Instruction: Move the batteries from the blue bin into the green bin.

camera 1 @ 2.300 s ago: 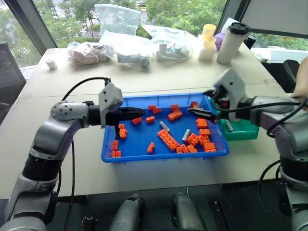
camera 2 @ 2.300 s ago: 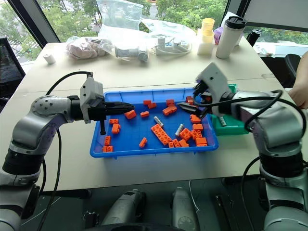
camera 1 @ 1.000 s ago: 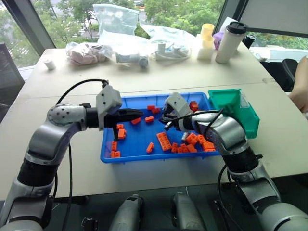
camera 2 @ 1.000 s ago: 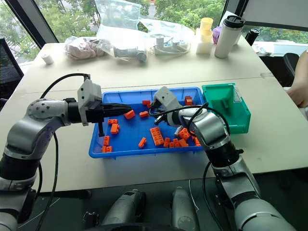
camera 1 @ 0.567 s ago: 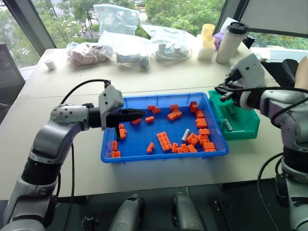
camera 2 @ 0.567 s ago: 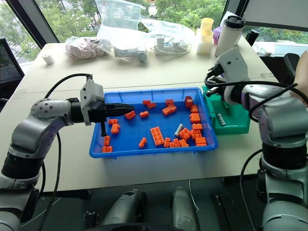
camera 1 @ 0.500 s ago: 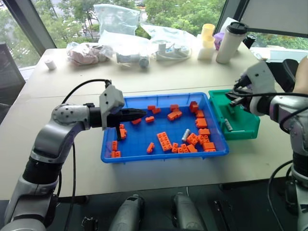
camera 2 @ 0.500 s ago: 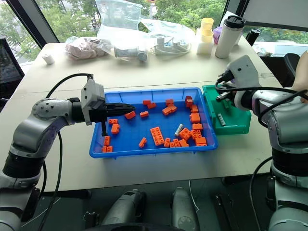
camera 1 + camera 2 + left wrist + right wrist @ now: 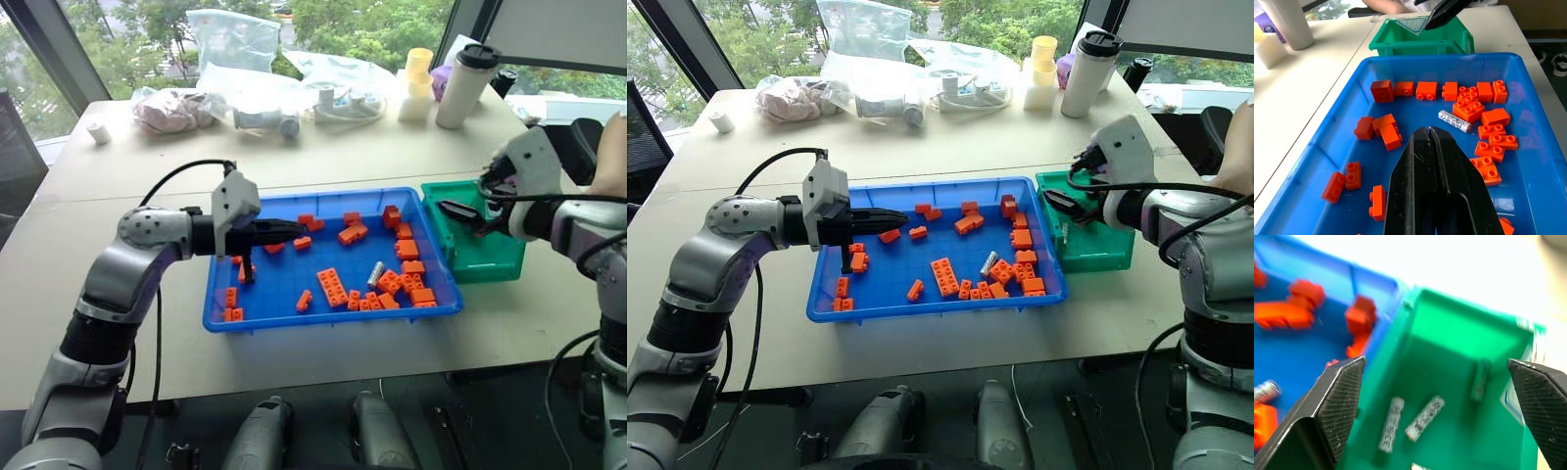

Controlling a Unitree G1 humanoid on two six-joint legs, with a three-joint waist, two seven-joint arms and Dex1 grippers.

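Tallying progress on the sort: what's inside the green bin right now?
The green bin holds at least three batteries lying on its floor. Part of the floor is hidden behind the right gripper's open fingers.

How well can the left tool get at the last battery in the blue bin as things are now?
Probably yes. The left tool hangs shut over the blue bin, and the battery lies bare on the floor just ahead of it. Orange bricks crowd its far side, and the tool must open first.

Orange bricks (image 9: 337,287); white tumbler (image 9: 467,85); plastic bags (image 9: 235,41) on table (image 9: 127,186).
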